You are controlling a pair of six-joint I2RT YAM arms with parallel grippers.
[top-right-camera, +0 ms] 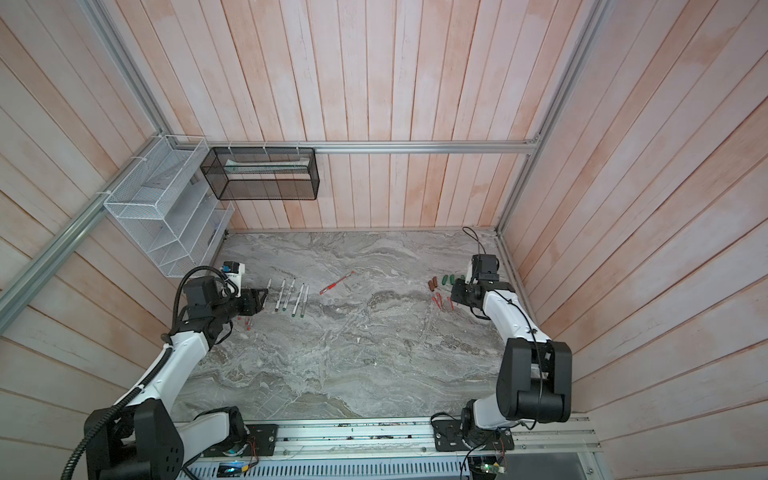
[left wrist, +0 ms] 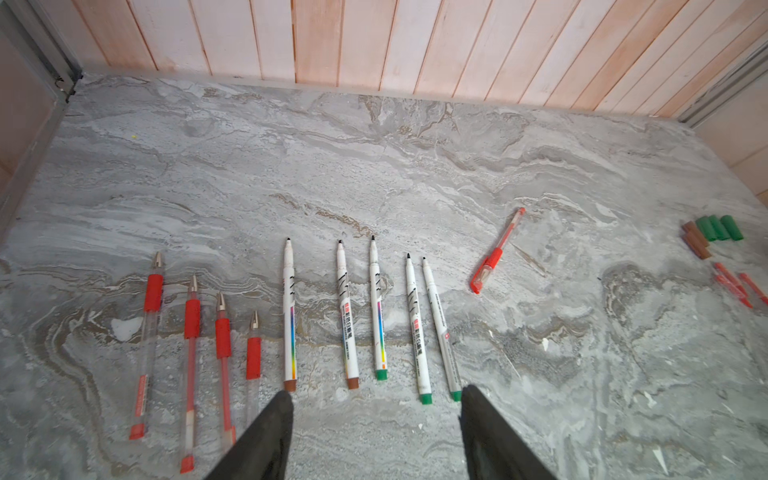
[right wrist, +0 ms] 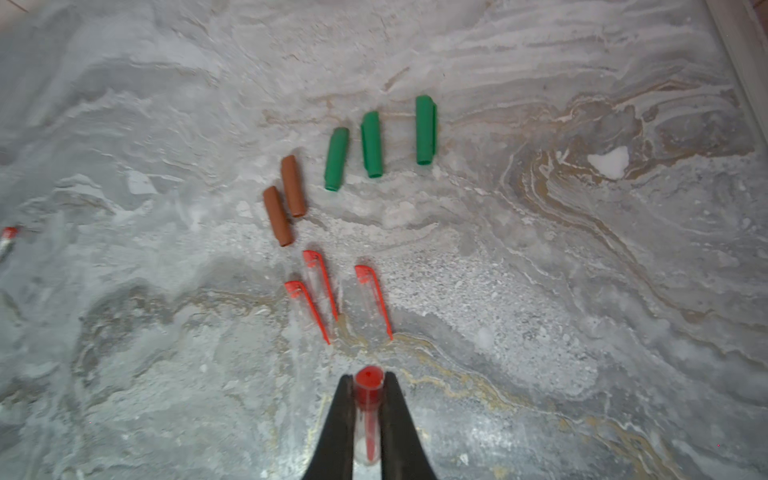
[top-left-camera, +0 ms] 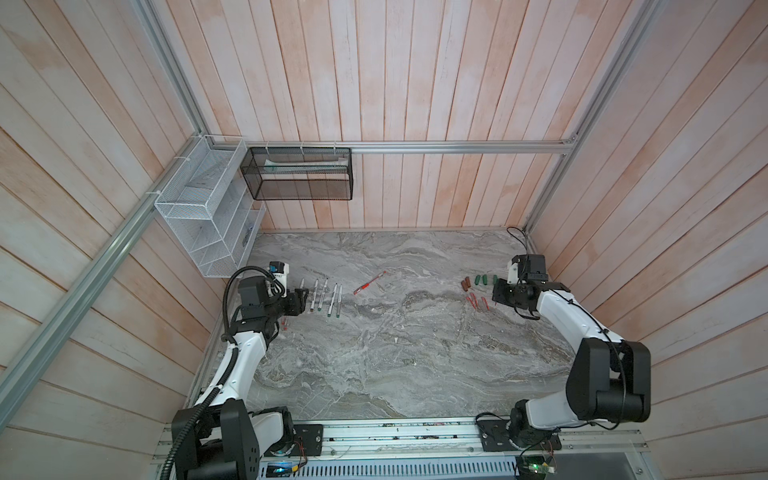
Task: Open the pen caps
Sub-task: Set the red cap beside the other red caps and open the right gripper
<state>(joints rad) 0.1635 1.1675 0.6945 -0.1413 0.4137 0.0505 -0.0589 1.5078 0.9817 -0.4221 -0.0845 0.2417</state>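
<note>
Right jaws grip a slim clear plastic pen cap with red tip [right wrist: 368, 399]; three matching caps [top-left-camera: 474, 300] lie at their twelve o'clock. Left jaws gape empty.

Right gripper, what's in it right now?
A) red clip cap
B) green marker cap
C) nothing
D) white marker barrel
A: in the right wrist view the right gripper is closed on a red clip cap, which sits between its two jaws.

Marble tabletop [top-left-camera: 395, 353], white basket [top-left-camera: 187, 208], black basket [top-left-camera: 299, 189]
</note>
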